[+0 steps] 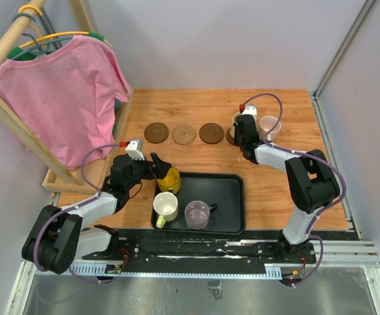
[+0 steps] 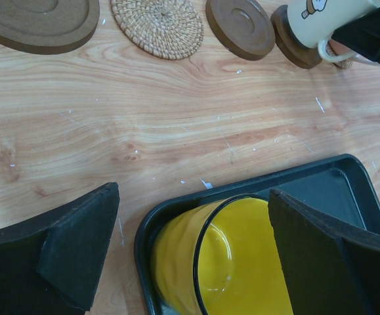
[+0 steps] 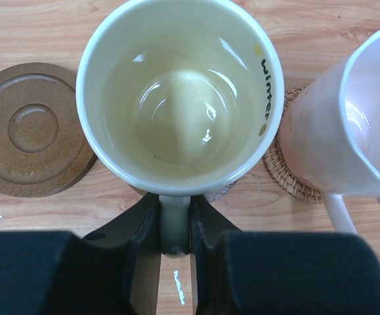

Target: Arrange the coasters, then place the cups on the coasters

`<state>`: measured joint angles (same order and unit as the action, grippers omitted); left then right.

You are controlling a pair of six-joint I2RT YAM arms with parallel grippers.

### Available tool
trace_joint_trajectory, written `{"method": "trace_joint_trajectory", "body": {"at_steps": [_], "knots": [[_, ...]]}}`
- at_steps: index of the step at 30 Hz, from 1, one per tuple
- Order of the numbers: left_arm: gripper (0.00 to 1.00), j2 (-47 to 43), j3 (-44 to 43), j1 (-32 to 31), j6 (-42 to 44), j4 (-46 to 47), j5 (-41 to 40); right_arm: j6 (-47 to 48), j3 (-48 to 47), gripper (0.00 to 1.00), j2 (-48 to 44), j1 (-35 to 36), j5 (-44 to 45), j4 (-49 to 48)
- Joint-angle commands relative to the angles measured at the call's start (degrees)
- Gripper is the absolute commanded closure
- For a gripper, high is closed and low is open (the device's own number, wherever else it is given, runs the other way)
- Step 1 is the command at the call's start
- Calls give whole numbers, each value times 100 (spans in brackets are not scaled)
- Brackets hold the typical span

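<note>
Three coasters lie in a row at the back: dark brown [image 1: 156, 132], tan woven [image 1: 184, 134], dark brown [image 1: 211, 132]. My right gripper [image 3: 174, 223] is shut on the handle of the white cup [image 3: 180, 85], which stands on another dark brown coaster [image 2: 291, 42]. Right of it, the pink cup [image 3: 347, 131] sits on a woven coaster [image 3: 288, 177]. My left gripper [image 2: 193, 216] is open, its fingers either side of the yellow cup [image 2: 183, 262] in the black tray's [image 2: 295, 174] far left corner. The cream cup [image 1: 166, 207] and the grey-purple cup [image 1: 197, 214] stand in the tray.
A wooden rack with a pink shirt [image 1: 65, 98] on a hanger stands at the left, its base along the table's left edge. Walls close in the back and the right side. Bare wood lies between the coaster row and the tray.
</note>
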<state>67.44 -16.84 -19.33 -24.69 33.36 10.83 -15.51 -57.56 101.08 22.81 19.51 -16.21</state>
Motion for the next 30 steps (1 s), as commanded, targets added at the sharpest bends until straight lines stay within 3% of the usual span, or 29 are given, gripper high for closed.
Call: {"method": "trace_joint_trajectory", "body": {"at_steps": [1,13,22,25,30], "knots": [[0,-108,-113,-40,69,96,-28,-107,-34,99,10,-75,93,-292],[0,-115,-111,-44,52,82,-40,-151,-114,98,96,-75,44,-170],[0,-168,-93,-44,25,65,-48,-217,-77,49,-21,-75,7,30],[0,-184,-82,-41,4,65,-46,-221,-81,42,-72,-61,-13,106],[0,-207,-66,-44,-19,65,-49,-236,-19,41,-183,-16,-1,150]]}}
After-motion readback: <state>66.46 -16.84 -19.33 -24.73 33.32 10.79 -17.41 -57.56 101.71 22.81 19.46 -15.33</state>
